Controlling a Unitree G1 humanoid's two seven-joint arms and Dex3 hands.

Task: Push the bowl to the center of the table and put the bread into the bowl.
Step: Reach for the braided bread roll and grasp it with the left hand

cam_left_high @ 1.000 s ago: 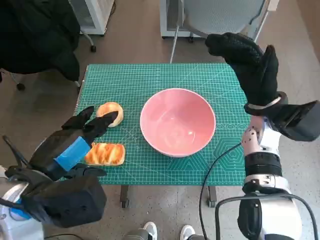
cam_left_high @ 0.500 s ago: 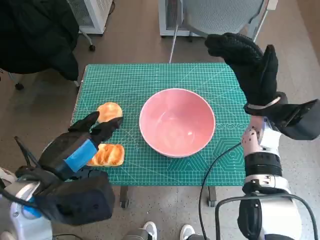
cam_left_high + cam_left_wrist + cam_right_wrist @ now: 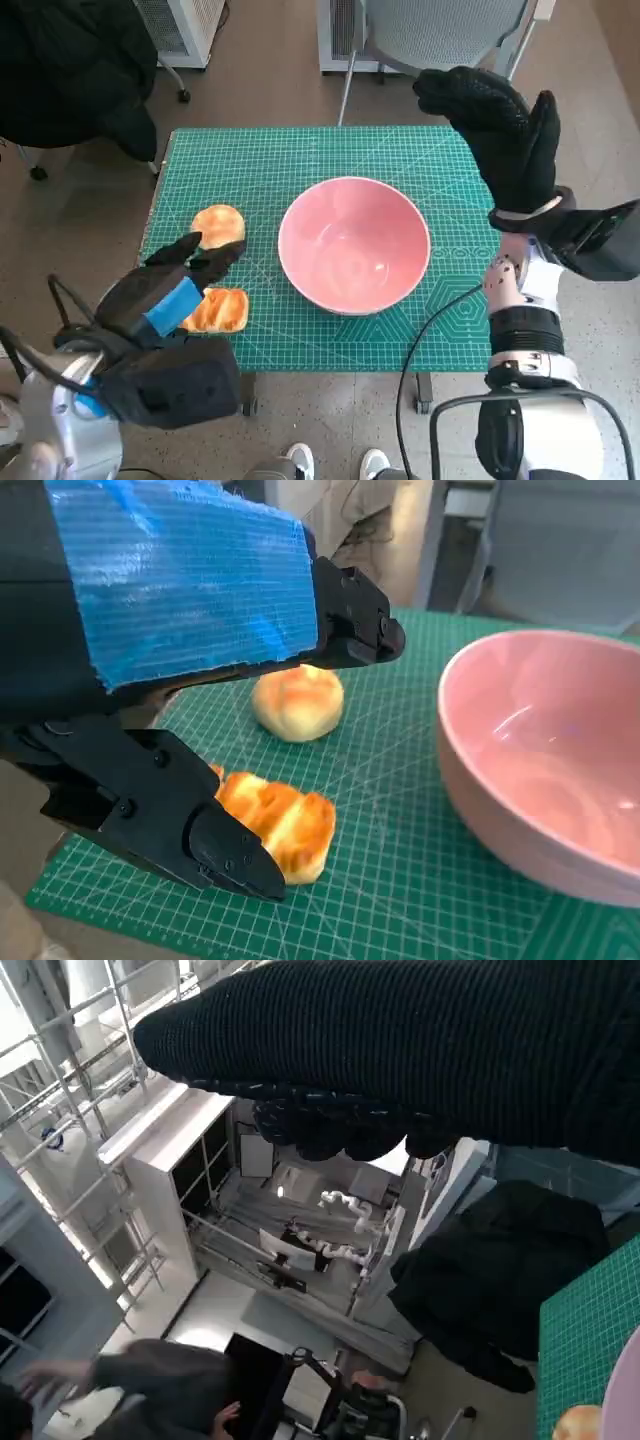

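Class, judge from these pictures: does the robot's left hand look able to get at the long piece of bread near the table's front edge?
Probably yes. The left hand hovers open just above the long bread, with nothing between them; the pink bowl stands off to the side.

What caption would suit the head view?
Left hand hovers open over two bread pieces beside a pink bowl; right hand raised.

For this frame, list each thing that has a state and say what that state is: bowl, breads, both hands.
pink bowl: upright, nothing in it, near the mat's middle.
round bread: on the mat, untouched.
long bread: on the mat, partly under the left hand, not gripped.
left hand: fingers apart, hovering over the long bread, holding nothing.
right hand: raised beyond the bowl, holding nothing.
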